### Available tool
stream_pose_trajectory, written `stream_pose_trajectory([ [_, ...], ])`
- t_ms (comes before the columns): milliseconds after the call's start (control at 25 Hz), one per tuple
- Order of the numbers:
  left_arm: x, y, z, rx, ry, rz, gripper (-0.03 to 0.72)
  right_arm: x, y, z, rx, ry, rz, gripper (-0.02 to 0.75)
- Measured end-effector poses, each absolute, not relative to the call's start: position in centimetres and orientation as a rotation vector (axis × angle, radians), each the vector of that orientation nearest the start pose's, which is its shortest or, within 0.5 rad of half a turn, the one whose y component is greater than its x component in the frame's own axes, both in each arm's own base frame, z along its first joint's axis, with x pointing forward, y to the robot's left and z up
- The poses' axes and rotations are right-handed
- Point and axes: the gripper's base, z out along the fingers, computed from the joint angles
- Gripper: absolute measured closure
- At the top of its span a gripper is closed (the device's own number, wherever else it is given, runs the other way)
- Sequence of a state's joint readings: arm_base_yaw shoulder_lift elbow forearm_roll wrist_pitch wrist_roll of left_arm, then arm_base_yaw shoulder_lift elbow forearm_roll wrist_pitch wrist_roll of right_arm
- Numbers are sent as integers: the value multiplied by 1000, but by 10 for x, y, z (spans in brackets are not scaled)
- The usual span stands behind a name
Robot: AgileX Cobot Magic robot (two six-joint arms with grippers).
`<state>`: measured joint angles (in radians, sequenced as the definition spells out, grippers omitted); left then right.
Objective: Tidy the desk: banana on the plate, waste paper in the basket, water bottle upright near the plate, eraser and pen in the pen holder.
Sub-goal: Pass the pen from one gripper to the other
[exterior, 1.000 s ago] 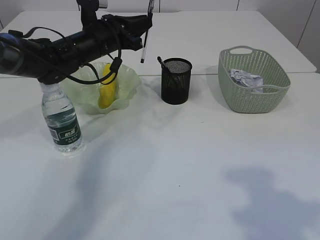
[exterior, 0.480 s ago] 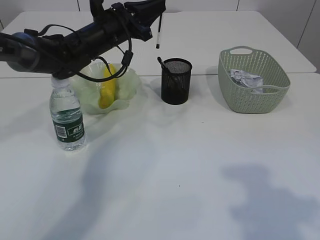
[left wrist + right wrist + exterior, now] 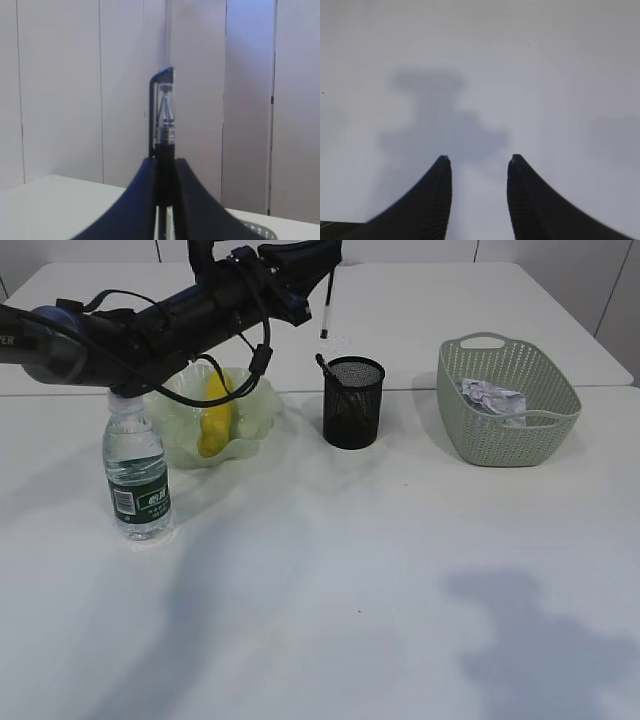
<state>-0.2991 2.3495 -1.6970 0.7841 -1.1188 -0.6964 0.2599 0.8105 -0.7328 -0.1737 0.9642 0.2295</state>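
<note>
My left gripper [image 3: 322, 258] is shut on a pen [image 3: 327, 308], which hangs upright, capped tip up, above and a little left of the black mesh pen holder [image 3: 352, 405]. In the left wrist view the pen [image 3: 164, 125] rises from between the closed fingers of the gripper [image 3: 164, 162]. Another pen's end [image 3: 322, 363] sticks out of the holder. The banana [image 3: 213, 418] lies on the green plate [image 3: 262, 400]. The water bottle [image 3: 137, 478] stands upright next to the plate. The waste paper [image 3: 492, 397] is in the basket [image 3: 505, 445]. The eraser is hidden. My right gripper [image 3: 477, 161] is open over bare desk.
The left arm [image 3: 150, 320] reaches across above the plate and the bottle's cap. A seam [image 3: 420, 390] crosses the desk behind the holder. The right arm's shadow [image 3: 540, 640] falls on the near right of the white desk.
The left arm has swung to the right and slightly up, carrying the pen from above the plate's right edge to nearly over the pen holder. The right gripper has not moved.
</note>
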Motion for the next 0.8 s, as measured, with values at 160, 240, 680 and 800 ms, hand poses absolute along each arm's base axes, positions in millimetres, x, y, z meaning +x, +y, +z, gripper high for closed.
stream_pose_trajectory([
  [160, 470, -209, 208, 707, 1167, -922, 660, 135, 23, 305, -105, 2502, -19, 456],
  [240, 470, -207, 206, 721, 1186, -941, 660, 135, 23, 305, -105, 2502, -19, 456],
  [680, 467, -201, 208, 757, 1253, -964, 660, 135, 23, 305, -103, 2503, -18, 456],
  [800, 466, -201, 213, 757, 1252, -964, 660, 135, 23, 305, -103, 2503, -18, 456],
])
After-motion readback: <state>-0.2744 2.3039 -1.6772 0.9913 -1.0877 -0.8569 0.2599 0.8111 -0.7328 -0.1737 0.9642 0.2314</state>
